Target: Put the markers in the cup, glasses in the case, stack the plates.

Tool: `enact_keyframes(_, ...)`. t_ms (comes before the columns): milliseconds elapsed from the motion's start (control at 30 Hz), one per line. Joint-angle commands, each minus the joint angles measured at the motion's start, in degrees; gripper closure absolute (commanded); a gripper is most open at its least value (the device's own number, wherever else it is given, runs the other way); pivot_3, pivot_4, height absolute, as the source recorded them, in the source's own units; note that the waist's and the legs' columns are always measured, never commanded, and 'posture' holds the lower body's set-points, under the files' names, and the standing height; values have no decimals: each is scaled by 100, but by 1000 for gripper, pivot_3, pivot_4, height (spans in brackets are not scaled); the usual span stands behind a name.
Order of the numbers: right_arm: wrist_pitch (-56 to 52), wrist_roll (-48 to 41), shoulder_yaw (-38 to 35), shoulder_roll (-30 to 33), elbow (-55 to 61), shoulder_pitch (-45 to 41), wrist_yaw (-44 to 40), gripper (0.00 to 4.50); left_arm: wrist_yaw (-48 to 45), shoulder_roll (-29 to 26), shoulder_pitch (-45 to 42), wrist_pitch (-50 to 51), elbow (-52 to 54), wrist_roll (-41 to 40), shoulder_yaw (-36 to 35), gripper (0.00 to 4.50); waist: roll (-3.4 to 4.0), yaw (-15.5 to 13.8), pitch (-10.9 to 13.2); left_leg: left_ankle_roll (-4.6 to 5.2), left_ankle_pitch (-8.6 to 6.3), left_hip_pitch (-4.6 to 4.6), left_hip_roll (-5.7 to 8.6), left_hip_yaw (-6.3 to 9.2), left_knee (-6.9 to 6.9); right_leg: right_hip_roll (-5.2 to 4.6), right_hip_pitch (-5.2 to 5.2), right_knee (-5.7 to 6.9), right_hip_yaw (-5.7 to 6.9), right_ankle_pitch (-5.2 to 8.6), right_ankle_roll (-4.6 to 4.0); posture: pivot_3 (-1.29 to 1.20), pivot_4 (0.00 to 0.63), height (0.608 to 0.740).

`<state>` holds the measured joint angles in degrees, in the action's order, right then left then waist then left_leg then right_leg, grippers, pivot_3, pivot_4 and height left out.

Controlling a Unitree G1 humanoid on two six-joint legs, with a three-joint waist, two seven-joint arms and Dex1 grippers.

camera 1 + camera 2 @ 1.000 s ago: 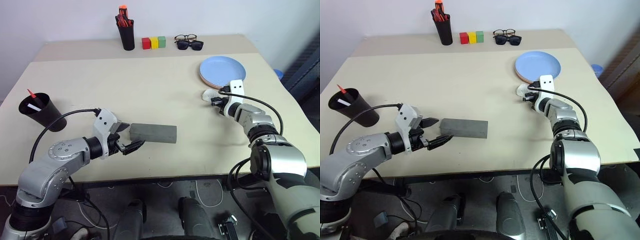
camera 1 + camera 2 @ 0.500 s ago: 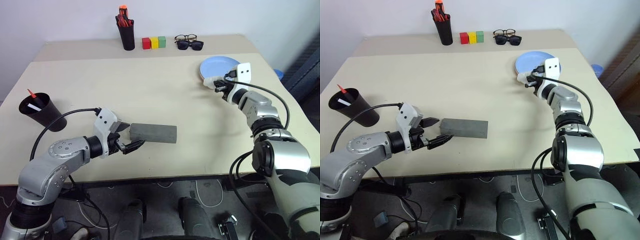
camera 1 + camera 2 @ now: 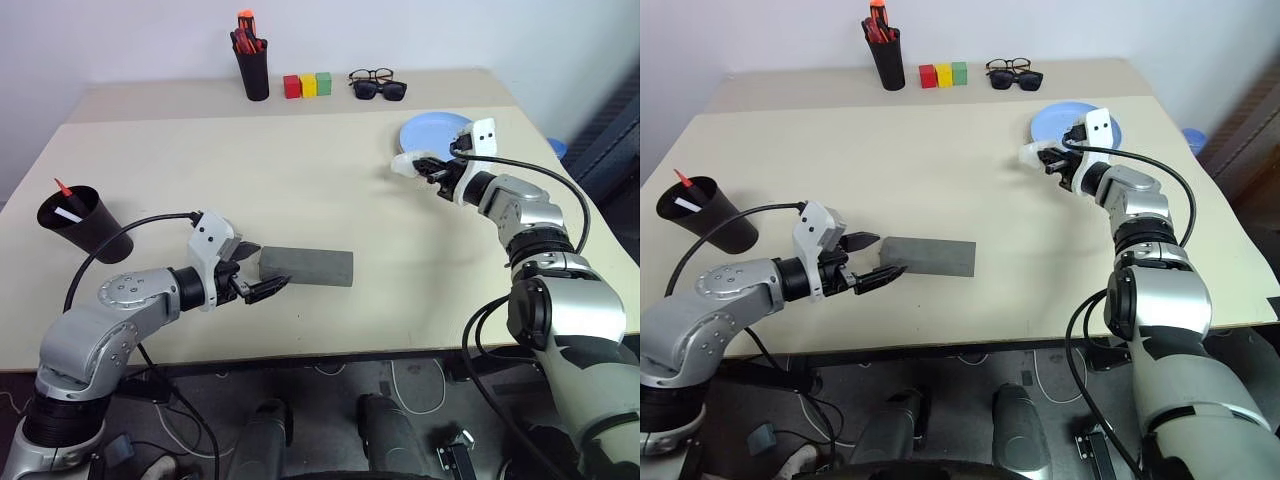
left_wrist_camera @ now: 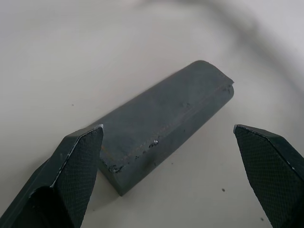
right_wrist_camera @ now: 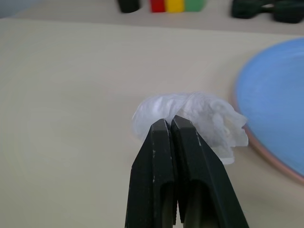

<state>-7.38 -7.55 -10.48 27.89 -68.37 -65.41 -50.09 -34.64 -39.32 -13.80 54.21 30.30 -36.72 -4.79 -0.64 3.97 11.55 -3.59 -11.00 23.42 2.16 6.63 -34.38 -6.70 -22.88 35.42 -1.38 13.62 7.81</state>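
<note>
Lower left of the left eye view: your left gripper (image 3: pixel 265 270) has its two fingers spread wide, level with the near end of the grey case (image 3: pixel 306 267). The case lies shut and flat on the table. In the left wrist view its end sits between the fingers, close against one and well apart from the other; whether it touches, I cannot tell.

If the case is your next grip, centre its end between the fingers before closing, so it does not skid or twist.

Far left of the frame: the black cup (image 3: pixel 85 222) stands upright with both markers (image 3: pixel 66 200) inside.

Upper right of the frame: your right gripper (image 3: pixel 425 166) has its fingers pressed together, pinching a white crumpled wad (image 3: pixel 405 163), paper or cloth, above the table. It hangs just beside the plates (image 3: pixel 432 130), blue stacked on pink. Carry the wad clear of the plate rim, keeping the pinch firm, since only its edge seems caught.
</note>
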Motion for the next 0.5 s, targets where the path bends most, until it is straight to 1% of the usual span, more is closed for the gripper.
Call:
enact_keyframes(33, -190, -97, 49, 97, 431, 6, -446, 4458, -51, -70, -36, -123, 77, 20, -41, 0, 0, -2, 0, 0, 0, 0, 0, 0, 0, 0, 0, 0, 0, 0, 0, 0, 150, 740)
enact_keyframes(100, -124, -73, 78, 98, 484, 42, -490, 4458, -52, -52, -43, -126, 81, 12, -30, 0, 0, -3, 0, 0, 0, 0, 0, 0, 0, 0, 0, 0, 0, 0, 1, 0, 150, 740)
enact_keyframes(167, 186, -11, 48, 97, 404, 10, -210, 4458, -51, -40, -25, -167, 102, 56, 35, 0, 0, -3, 0, 0, 0, 0, 0, 0, 0, 0, 0, 0, 0, 0, 1, 0, 150, 740)
enact_keyframes(200, 377, 27, -8, 102, 268, -78, 180, 4458, -23, -15, -15, -177, 137, 66, 57, 0, 0, -4, 0, 0, 0, 0, 0, 0, 0, 0, 0, 1, 0, 0, 1, 0, 150, 740)
enact_keyframes(267, 886, 143, -118, 124, -83, -324, 1264, 4458, 88, 92, -22, -139, 182, 4, 12, 0, 0, -5, 0, -1, 0, 0, 0, 0, 0, 0, 0, 1, 0, 0, 1, 0, 150, 740)
enact_keyframes(300, 1133, 235, -146, 158, -269, -460, 1923, 4226, 132, 120, -4, -127, 224, -3, 12, 0, 0, -6, 0, -2, 1, 0, 0, 0, 0, 0, -1, 1, -1, 0, 0, 0, 150, 740)
enact_keyframes(333, 1293, 298, -154, 178, -392, -544, 2336, 3943, 153, 132, 19, -123, 256, 0, 11, 0, 0, -6, 0, -2, 1, 0, 0, 0, 0, 0, -2, 1, 0, 0, 0, 0, 150, 740)
enact_keyframes(367, 1389, 331, -153, 181, -490, -610, 2466, 3650, 178, 133, 39, -111, 300, -5, 4, 0, 0, -6, 0, -3, 1, 0, 0, 0, 0, 0, -2, 2, -1, 0, -1, 0, 150, 740)
enact_keyframes(433, 1598, 438, -99, 166, -607, -665, 2633, 2636, 248, 130, 57, -83, 351, -38, -78, 0, 0, 2, 0, -3, 2, 0, 0, 0, 2, 0, -5, 2, -1, 2, -4, 0, 150, 740)
enact_keyframes(467, 1719, 457, -101, 151, -639, -676, 2700, 2206, 280, 109, 74, -75, 365, -49, -141, 0, 0, 1, 0, -3, 2, 0, 0, 0, 4, 0, -5, 1, -1, 2, -4, 0, 150, 740)
enact_keyframes(500, 1804, 474, -111, 140, -661, -681, 2761, 2206, 303, 91, 87, -74, 372, -58, -180, 0, 0, 2, 0, -3, 2, 0, 0, 0, 5, 0, -5, 1, -1, 2, -3, 0, 150, 740)
